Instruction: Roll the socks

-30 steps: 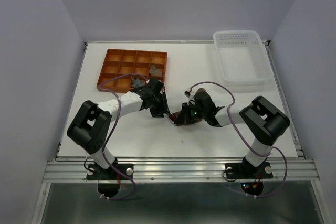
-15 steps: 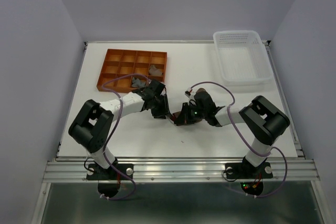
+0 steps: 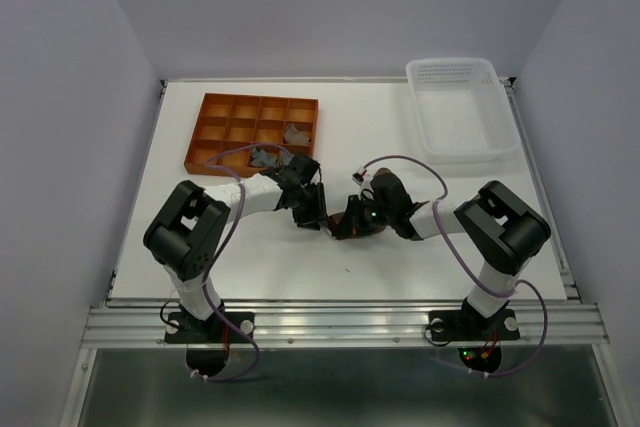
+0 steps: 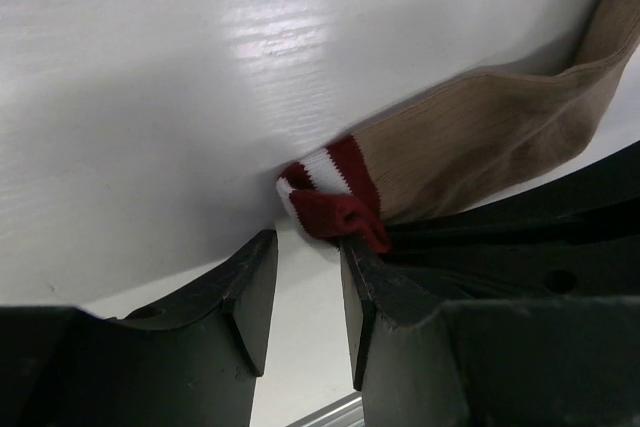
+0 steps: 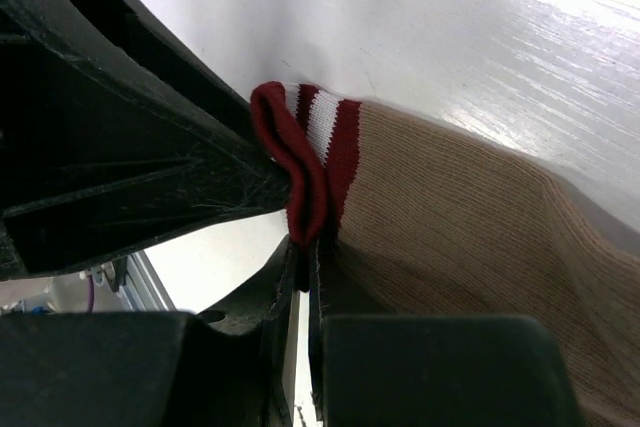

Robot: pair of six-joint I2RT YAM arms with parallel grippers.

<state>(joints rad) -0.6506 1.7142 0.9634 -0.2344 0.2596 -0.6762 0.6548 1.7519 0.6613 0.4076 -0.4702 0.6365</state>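
Left gripper (image 4: 307,247) parted at the cuff of a tan sock (image 4: 480,137).
Nothing sits between its jaws; one fingertip (image 4: 352,255) touches the folded red-and-white striped cuff (image 4: 335,209), which lies on the white table (image 4: 180,67).

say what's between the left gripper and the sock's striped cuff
Only bare white table, in the left wrist view; the left gripper's open jaws sit just short of the sock.

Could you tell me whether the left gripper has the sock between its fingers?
No, the left gripper has its jaws apart with nothing between them, and the sock lies with its striped cuff beside one fingertip.
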